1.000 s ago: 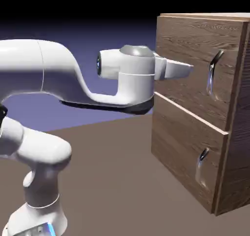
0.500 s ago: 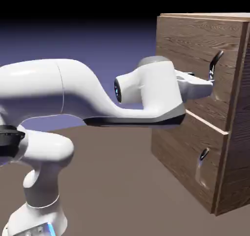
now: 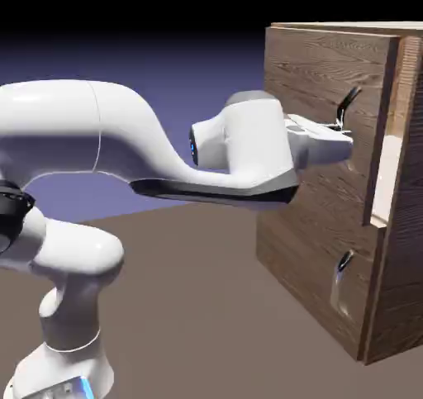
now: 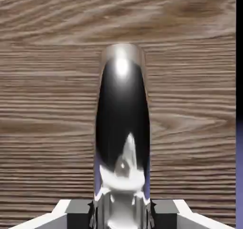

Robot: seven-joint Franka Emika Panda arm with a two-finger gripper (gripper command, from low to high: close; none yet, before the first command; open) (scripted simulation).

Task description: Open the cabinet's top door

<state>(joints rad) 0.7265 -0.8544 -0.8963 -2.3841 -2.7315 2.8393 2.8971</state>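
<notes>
The dark-brown wood-grain cabinet (image 3: 401,249) stands at the right of the exterior view. Its top door (image 3: 318,67) stands slightly ajar, and a strip of paler wood shows in the gap along its right edge. My gripper (image 3: 340,133) is shut on the door's curved silver handle (image 3: 348,102). In the hand view the shiny handle (image 4: 122,114) rises large between my two grey fingertips (image 4: 79,211), with the door's grain (image 4: 47,81) filling the picture behind it.
Below the top door sits the shorter panel (image 3: 306,257) with its smaller handle (image 3: 341,265), still flush. The white arm spans from the lower left across to the cabinet. Brown table surface (image 3: 190,306) lies in front of the cabinet.
The hand went down to the handle and closed on it, then drew back to the left. The top door came out with it, opening a gap at its right edge.
</notes>
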